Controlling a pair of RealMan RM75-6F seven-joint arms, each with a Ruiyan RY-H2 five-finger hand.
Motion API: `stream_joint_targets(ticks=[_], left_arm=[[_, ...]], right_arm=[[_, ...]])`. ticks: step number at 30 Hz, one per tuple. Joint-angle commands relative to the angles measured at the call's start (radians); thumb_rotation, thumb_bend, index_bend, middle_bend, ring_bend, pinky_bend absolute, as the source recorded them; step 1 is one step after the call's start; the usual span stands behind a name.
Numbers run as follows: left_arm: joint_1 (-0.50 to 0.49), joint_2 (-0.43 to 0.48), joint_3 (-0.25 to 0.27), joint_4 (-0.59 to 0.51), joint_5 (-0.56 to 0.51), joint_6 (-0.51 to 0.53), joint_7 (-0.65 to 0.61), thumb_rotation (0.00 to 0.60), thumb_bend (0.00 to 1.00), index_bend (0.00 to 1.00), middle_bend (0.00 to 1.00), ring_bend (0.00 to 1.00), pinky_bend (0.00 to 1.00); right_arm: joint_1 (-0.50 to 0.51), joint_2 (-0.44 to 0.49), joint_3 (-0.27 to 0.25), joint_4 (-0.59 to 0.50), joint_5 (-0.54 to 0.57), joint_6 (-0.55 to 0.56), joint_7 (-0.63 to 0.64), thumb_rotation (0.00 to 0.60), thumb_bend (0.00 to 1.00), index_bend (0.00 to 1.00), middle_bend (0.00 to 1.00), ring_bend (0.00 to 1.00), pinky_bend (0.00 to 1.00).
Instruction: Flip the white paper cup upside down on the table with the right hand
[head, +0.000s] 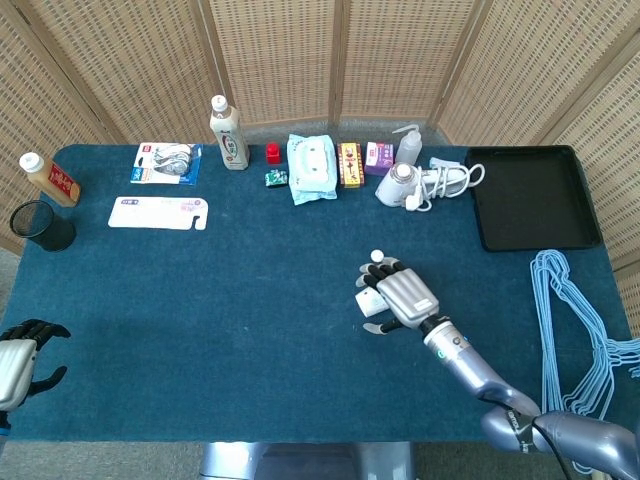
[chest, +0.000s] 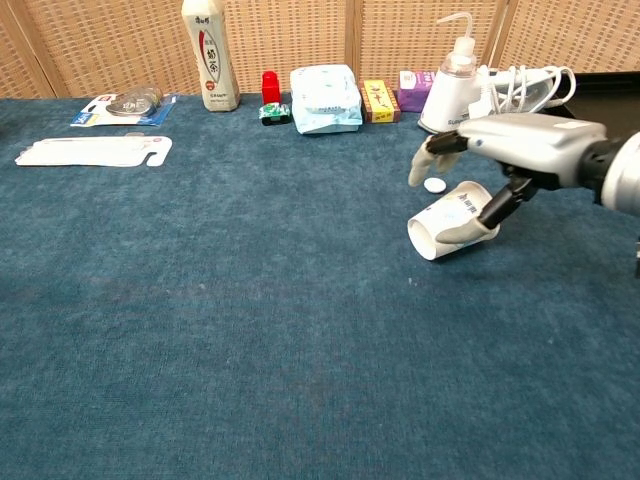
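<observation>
White paper cup (chest: 455, 220) lies on its side near the middle-right of the table (head: 250, 320), mouth facing right, nothing visible inside it. Right hand (chest: 510, 155) is spread palm-down over the cup; one finger (chest: 478, 228) curls down against the cup's near side, the others reach past it, so the cup is touched rather than gripped. A small white disc (chest: 434, 185) sits on the table just behind the cup. Black tray (head: 525, 195) at the far right holds nothing visible. Black mesh cup (head: 40, 226) stands at the left edge; contents cannot be told. Left hand (head: 20, 358) hovers at the near left corner, fingers curled, holding nothing.
</observation>
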Motion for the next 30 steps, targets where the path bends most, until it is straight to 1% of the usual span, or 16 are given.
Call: stream_joint_targets(ticks=[1,5,14,26,30], left_arm=[[0.0,-0.002,0.0,0.003,-0.002,-0.003,-0.002,0.567,0.23,0.37,0.38,0.25,0.28],[0.002,-0.002,0.0,0.008,-0.005,-0.002,-0.006,0.574,0.23,0.37,0.38,0.25,0.28],[0.006,-0.002,0.002,0.013,-0.009,-0.003,-0.012,0.571,0.23,0.37,0.38,0.25,0.28],[0.003,-0.002,0.003,0.01,-0.009,-0.011,-0.012,0.572,0.23,0.37,0.38,0.25,0.28],[0.006,-0.001,0.004,0.008,-0.011,-0.011,-0.012,0.568,0.23,0.37,0.38,0.25,0.28]], right_arm=[[0.02,-0.028,-0.002,0.023,0.003,-0.004,-0.038,0.408,0.25,0.29,0.2,0.23,0.12],[0.042,-0.053,-0.011,0.061,-0.004,-0.01,-0.098,0.412,0.25,0.29,0.21,0.23,0.12],[0.063,-0.067,-0.035,0.126,-0.027,-0.011,-0.167,0.407,0.25,0.31,0.22,0.24,0.12],[0.08,-0.066,-0.055,0.175,-0.051,-0.02,-0.162,0.411,0.25,0.33,0.23,0.25,0.12],[0.093,-0.07,-0.062,0.2,-0.067,-0.028,-0.161,0.409,0.25,0.36,0.24,0.26,0.12]])
